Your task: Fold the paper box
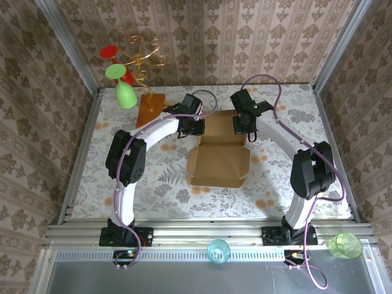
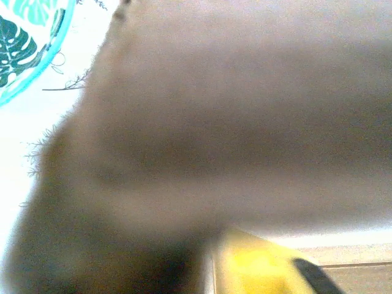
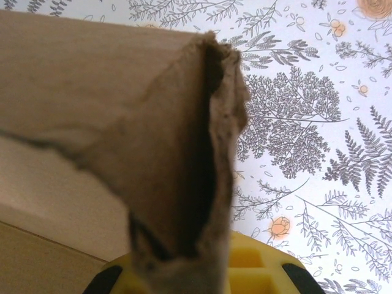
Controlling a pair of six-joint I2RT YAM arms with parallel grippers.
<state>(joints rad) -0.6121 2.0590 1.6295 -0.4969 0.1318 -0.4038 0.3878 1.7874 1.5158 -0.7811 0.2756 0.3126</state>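
The paper box lies open at the centre of the bench, and I judge its far side flaps are being raised: the right claw pinches one flap, the left claw is too blurred to tell, and next both flaps need folding inward.

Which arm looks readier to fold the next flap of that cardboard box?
Probably right. The right pincer has a flap of the paper box standing in its mouth; the left pincer is against blurred cardboard, grip unclear.
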